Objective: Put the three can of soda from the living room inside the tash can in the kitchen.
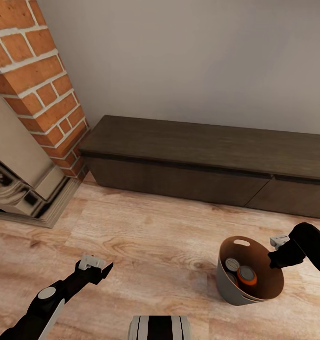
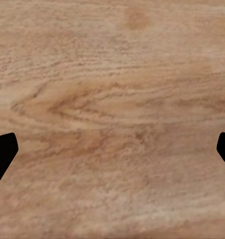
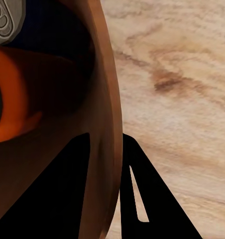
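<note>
Two cans [image 1: 241, 273] visible in the bin [image 1: 228, 285], silver tops up, one orange, one darker beside it; a third cannot be made out. Bin stands on the wood floor [image 1: 155, 236] at 4 o'clock in the head view, before the long dark cabinet [image 1: 202, 160]. Right gripper [image 1: 277, 259] clamped on the bin's rim at its 3 o'clock side, one finger inside the wall, one outside. Left gripper [image 1: 103, 269] at 8 o'clock over bare floor, fingers spread, holding nothing. Brick fireplace [image 1: 32, 89] at 10 o'clock.
</note>
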Robot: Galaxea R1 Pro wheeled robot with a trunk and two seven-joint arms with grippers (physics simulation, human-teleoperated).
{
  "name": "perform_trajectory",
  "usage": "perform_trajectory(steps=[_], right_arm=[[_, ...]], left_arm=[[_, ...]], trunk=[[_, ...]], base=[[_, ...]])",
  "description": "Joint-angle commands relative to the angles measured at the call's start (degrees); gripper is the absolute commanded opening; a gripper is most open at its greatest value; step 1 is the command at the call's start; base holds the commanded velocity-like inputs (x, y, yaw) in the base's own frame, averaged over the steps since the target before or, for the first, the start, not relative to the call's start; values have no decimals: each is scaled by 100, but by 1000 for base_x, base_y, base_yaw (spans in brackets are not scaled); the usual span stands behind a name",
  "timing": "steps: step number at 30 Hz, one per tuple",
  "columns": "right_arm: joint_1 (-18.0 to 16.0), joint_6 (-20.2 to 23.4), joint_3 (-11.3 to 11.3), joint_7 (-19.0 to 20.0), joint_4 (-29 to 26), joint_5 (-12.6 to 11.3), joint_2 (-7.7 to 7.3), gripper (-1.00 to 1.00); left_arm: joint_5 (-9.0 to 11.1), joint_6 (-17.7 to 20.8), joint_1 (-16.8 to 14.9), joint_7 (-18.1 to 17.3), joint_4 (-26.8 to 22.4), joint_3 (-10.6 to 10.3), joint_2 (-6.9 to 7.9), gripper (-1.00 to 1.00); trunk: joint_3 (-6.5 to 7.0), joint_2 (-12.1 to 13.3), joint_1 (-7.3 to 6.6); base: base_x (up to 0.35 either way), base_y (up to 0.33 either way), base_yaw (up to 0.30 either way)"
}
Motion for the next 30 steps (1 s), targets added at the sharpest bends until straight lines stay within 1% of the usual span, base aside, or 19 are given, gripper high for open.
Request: perform_trajectory(steps=[1, 22, 23, 30], right_arm=[[2, 52, 0, 13, 0, -82, 2, -100], [2, 52, 1, 13, 0, -85, -8, -100], [2, 52, 4, 13, 0, -87, -8, 100], [2, 52, 1, 13, 0, -83, -7, 100]], left_arm=[[0, 0, 0, 0, 1, 0, 0, 100], [-33, -140, 0, -1, 11, 0, -1, 100], [-24, -144, 0, 0, 11, 0, 0, 100], [-23, -153, 0, 2, 11, 0, -1, 100]], trunk=[[0, 0, 0], [0, 0, 0], [0, 0, 0], [0, 0, 0]], base=[[0, 0, 0], [0, 0, 0], [0, 0, 0], [0, 0, 0]])
